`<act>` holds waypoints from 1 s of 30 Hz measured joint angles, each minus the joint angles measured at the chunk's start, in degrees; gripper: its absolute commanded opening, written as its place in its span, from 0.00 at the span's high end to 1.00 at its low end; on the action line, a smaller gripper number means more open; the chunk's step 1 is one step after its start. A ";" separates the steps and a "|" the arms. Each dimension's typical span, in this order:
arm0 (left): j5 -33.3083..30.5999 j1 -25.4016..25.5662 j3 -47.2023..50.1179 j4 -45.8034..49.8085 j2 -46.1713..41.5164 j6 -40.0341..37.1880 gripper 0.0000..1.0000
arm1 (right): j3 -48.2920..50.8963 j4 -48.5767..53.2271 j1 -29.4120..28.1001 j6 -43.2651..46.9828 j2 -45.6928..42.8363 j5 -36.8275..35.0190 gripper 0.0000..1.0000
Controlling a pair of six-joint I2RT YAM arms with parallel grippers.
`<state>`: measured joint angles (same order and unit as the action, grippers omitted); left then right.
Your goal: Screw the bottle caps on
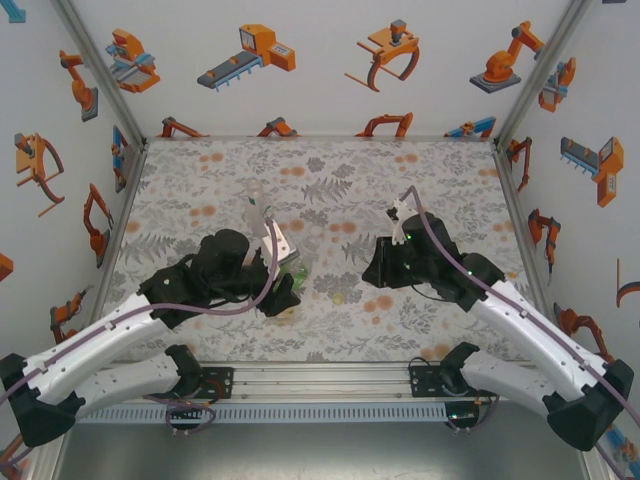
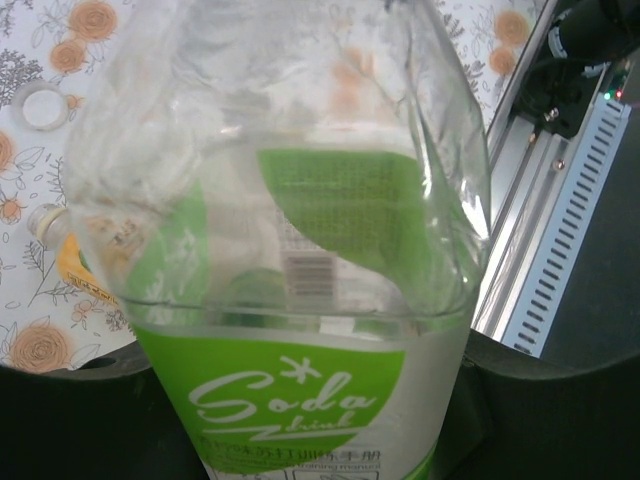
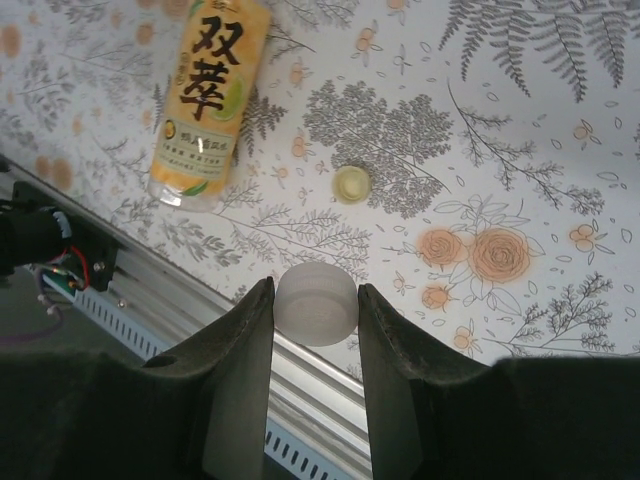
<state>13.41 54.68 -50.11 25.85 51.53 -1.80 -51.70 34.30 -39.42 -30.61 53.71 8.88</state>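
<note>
My left gripper [image 2: 310,425] is shut on a clear bottle [image 2: 290,230] with a green "Soda drink" label, its dark fingers [image 2: 560,400] pressed on both sides. In the top view that gripper [image 1: 285,287] holds the bottle [image 1: 270,232] over the mat's middle left. The white cap [image 3: 316,305] is pinched between the fingers of my right gripper [image 3: 316,310], above the mat. A pale yellow cap [image 3: 351,184] lies on the mat, also visible in the top view [image 1: 340,296]. The amber bottle [image 3: 207,100] with a yellow-orange label lies on its side.
The metal rail [image 3: 200,300] runs along the table's near edge. Behind the clear bottle, the amber bottle's open neck [image 2: 50,225] and a pale round ring [image 2: 43,105] rest on the floral mat [image 1: 330,180].
</note>
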 measured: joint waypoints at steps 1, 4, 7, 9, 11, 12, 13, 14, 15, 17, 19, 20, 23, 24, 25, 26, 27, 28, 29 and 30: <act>0.35 0.04 -0.37 0.52 0.35 -0.63 0.99 | -0.02 -0.13 0.00 0.74 -0.72 0.55 1.00; 1.53 0.44 -1.70 1.88 2.01 -3.21 0.99 | -0.31 -0.76 0.00 3.37 -2.58 2.08 1.00; 2.62 1.38 -2.54 2.56 3.63 -5.44 1.00 | -1.29 -1.95 0.00 6.82 -4.07 4.44 1.00; 3.19 2.01 -2.84 2.71 4.57 -6.99 1.00 | -2.27 -2.84 0.00 9.64 -4.81 6.91 1.00; 3.61 2.73 -3.41 3.23 5.57 -8.48 1.00 | -2.84 -4.00 0.00 12.74 -5.77 10.12 1.00; 3.78 3.17 -3.80 3.45 6.19 -9.27 1.00 | -2.95 -4.59 0.00 14.25 -6.29 11.78 1.00; 3.93 3.61 -4.20 3.63 6.75 -9.88 1.00 | -3.06 -5.05 -0.02 15.67 -6.80 13.38 1.00; 4.00 4.15 -4.70 3.89 7.43 -10.60 1.00 | -3.15 -5.49 -0.04 17.20 -7.32 15.15 1.00; 3.96 4.81 -5.35 4.26 8.17 -11.30 1.00 | -3.21 -6.03 -0.04 18.67 -7.82 16.92 1.00; 3.85 5.95 -6.45 5.14 9.42 -12.46 1.00 | -3.26 -6.73 -0.04 21.05 -8.50 20.06 1.00; 3.54 7.17 -7.67 6.05 10.75 -13.49 1.00 | -3.48 -7.08 -0.04 23.28 -8.79 23.06 1.00; 3.37 7.82 -8.37 6.67 11.54 -13.92 1.00 | -3.54 -7.26 -0.04 24.37 -8.85 24.44 1.00; 3.04 9.05 -9.60 7.72 12.94 -14.78 1.00 | -3.69 -7.58 -0.04 27.10 -8.85 27.39 1.00; 2.95 9.33 -9.86 8.00 13.07 -15.02 1.00 | -3.89 -7.54 -0.04 27.98 -8.83 28.26 1.00; 2.89 9.60 -10.01 8.11 13.07 -15.26 1.00 | -4.11 -7.54 -0.04 28.70 -8.83 29.00 1.00; 2.89 9.92 -10.16 8.20 13.05 -15.54 1.00 | -4.42 -7.56 -0.04 29.46 -8.83 29.77 1.00; 2.86 10.29 -10.27 8.20 13.03 -15.78 1.00 | -4.76 -7.56 -0.04 30.29 -8.85 30.60 1.00; 2.86 10.56 -10.29 8.20 13.00 -15.87 1.00 | -5.01 -7.54 -0.04 30.80 -8.83 31.12 1.00; 2.86 10.80 -10.32 8.20 12.98 -16.06 1.00 | -5.18 -7.58 -0.04 31.45 -8.85 31.87 1.00; 2.84 11.02 -10.32 8.24 12.94 -16.26 1.00 | -5.31 -7.54 -0.04 32.04 -8.85 32.46 1.00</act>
<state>16.25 65.69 -60.42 34.09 64.47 -18.06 -57.01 26.76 -39.46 1.43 44.86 41.34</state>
